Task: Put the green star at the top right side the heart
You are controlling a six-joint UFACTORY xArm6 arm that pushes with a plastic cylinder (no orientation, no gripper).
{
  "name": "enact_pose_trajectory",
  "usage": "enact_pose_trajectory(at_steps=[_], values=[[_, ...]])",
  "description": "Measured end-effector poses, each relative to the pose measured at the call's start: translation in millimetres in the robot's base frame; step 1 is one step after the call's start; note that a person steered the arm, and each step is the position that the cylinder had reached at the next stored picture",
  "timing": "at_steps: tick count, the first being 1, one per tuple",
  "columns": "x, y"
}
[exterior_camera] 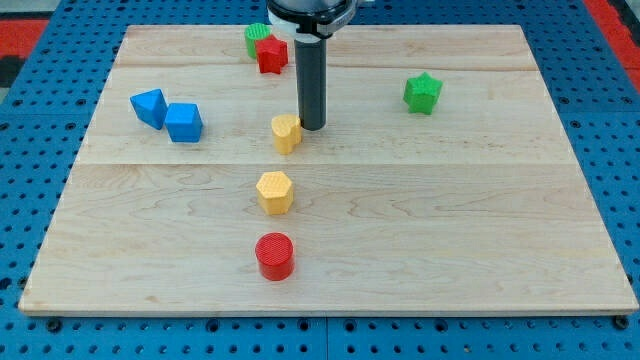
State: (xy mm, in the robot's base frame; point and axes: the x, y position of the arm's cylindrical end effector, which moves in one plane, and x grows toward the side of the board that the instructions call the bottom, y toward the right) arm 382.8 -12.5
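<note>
We have a single camera view, looking down on a pale wooden board point(400, 230) that sits on a blue pegboard surface point(30, 120).

Our arm carries no pincer, so there is nothing to release, clench or grasp; it ends in a straight dark rod. My tip point(312, 128) rests on the board near its middle, toward the far half, just beside the right edge of the yellow heart point(286, 133). From this angle we cannot tell whether the tip actually touches the heart or stands a hair apart from it.

The green star point(423, 93), the thing we are asked to move, lies on the right side of the board, toward the far edge. It is well apart from the heart and from the tip, to the right of both and a little farther away.

Nearer than the heart, in a rough line toward the near edge, sit the yellow hexagon point(274, 191) and then the red cylinder point(274, 256), each apart from the other.

At the far edge, left of the rod, a red block point(271, 54) touches a green block point(257, 39) partly hidden behind it; their shapes are hard to make out.

On the left side, two blue blocks lie side by side, touching: one blue block point(149, 106) farther left, the other blue block point(184, 123) just to its right.
</note>
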Motion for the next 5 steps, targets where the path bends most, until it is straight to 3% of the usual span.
enact_pose_trajectory(at_steps=[1, 3, 4, 5], values=[[2.8, 3.8], [-1.0, 138.1], [-23.4, 189.2], [-55.5, 181.1]])
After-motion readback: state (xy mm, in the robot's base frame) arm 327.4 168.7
